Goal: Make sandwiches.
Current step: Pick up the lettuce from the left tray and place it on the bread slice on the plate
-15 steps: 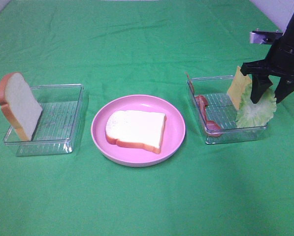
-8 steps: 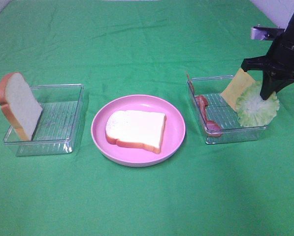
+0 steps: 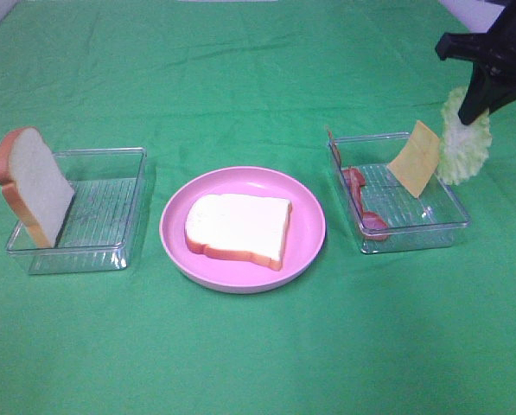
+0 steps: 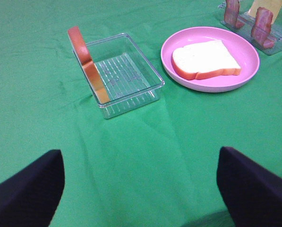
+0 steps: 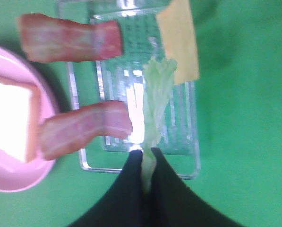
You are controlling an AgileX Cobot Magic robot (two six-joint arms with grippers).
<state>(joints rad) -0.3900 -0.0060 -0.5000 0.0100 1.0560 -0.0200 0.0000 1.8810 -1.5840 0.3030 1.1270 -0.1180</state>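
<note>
Green lettuce (image 3: 463, 147) hangs over the tray (image 3: 413, 235), pinched by jaws of the right gripper (image 3: 478, 111); left gripper (image 4: 138, 158) jaws spread.

The right end effector (image 3: 470, 114) hung well above the counter (image 3: 240, 346) at its far right side, dark fingers (image 5: 129, 175) pointing downward and pinched together on a lettuce leaf (image 3: 463, 151). The left end effector (image 4: 140, 161) was high over the counter, its two fingers (image 4: 32, 189) spread wide apart.
</note>
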